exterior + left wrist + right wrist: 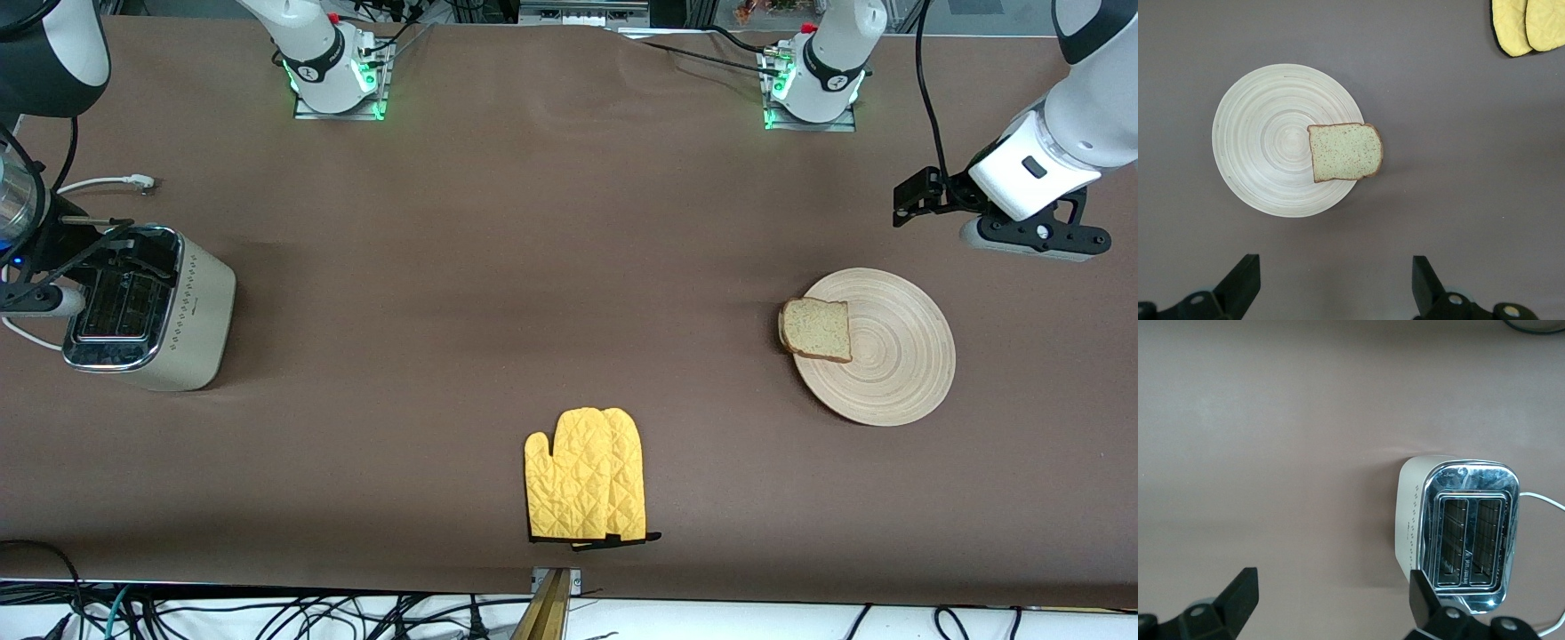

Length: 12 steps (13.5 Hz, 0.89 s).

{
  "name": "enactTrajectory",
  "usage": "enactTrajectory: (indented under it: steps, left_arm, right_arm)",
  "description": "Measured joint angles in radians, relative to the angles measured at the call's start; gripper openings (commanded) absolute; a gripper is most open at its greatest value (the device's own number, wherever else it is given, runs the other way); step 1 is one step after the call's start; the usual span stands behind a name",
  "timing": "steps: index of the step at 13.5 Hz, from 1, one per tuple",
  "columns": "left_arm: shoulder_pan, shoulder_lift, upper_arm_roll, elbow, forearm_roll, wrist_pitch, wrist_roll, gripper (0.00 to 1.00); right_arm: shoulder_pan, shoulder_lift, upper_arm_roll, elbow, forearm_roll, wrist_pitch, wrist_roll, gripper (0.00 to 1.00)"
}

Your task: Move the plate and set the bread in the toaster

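- Front view: the bread (816, 329) lay on the plate (898, 356), overhanging its rim; the toaster (147, 311) stood at the right arm's end.
- Left wrist view: the left gripper (1336, 287) hung over bare table beside the plate, fingers apart.
- Right wrist view: the right gripper (1333, 607) hung beside the toaster, fingers apart, empty.

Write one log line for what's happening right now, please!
bread: on plate edge | toaster: empty | left pincer: open above table by plate | right pincer: open by toaster
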Motion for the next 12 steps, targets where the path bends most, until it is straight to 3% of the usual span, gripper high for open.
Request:
enactTrajectory:
  steps: [8, 12]
  left_arm:
    - [0.002, 0.011, 0.0, 0.0, 0.0, -0.026, 0.002, 1.0]
    - [0.143, 0.042, 0.007, 0.005, -0.073, -0.026, 0.154, 1.0]
  right_arm:
    - [0.0, 0.0, 0.0, 0.0, 0.0, 0.0, 0.0, 1.0]
    - [0.0, 0.0, 0.0, 0.0, 0.0, 0.0, 0.0, 1.0]
